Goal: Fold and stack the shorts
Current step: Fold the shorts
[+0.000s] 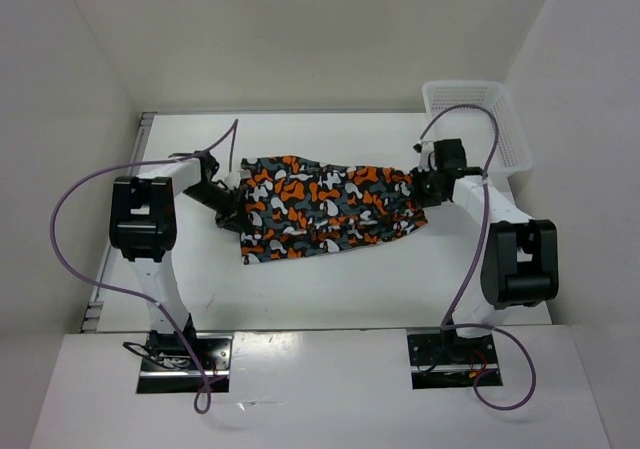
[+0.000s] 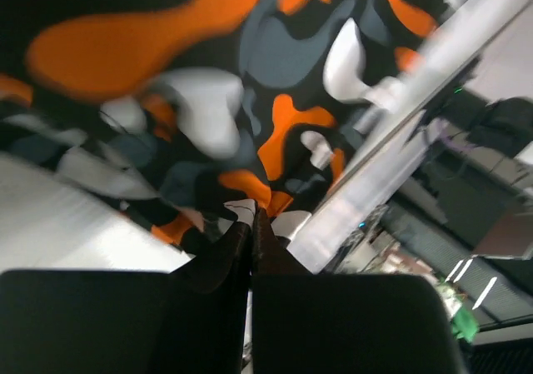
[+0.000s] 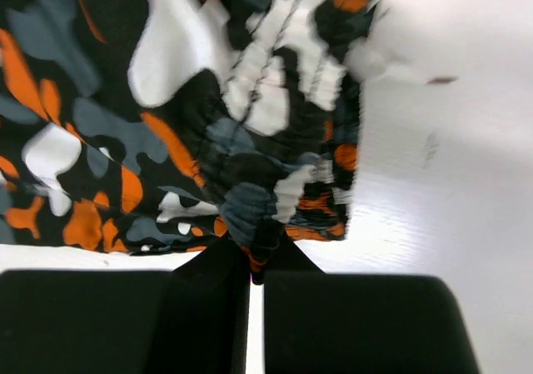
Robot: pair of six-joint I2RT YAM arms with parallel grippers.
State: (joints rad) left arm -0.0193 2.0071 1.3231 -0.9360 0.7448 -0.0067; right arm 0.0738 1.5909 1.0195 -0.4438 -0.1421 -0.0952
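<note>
The shorts (image 1: 325, 209), printed in orange, white, black and grey-teal blotches, lie spread across the middle of the white table. My left gripper (image 1: 228, 201) is at their left end, shut on a fold of the fabric; in the left wrist view the shorts (image 2: 208, 91) fill the top and my gripper (image 2: 251, 220) pinches their edge. My right gripper (image 1: 425, 185) is at their right end, shut on the gathered waistband; in the right wrist view my gripper (image 3: 258, 253) holds the bunched shorts (image 3: 166, 116), lifted slightly off the table.
A white plastic mesh basket (image 1: 480, 119) stands at the back right corner, just behind my right arm. White walls enclose the table (image 1: 330, 289) at the back and both sides. Purple cables loop beside each arm.
</note>
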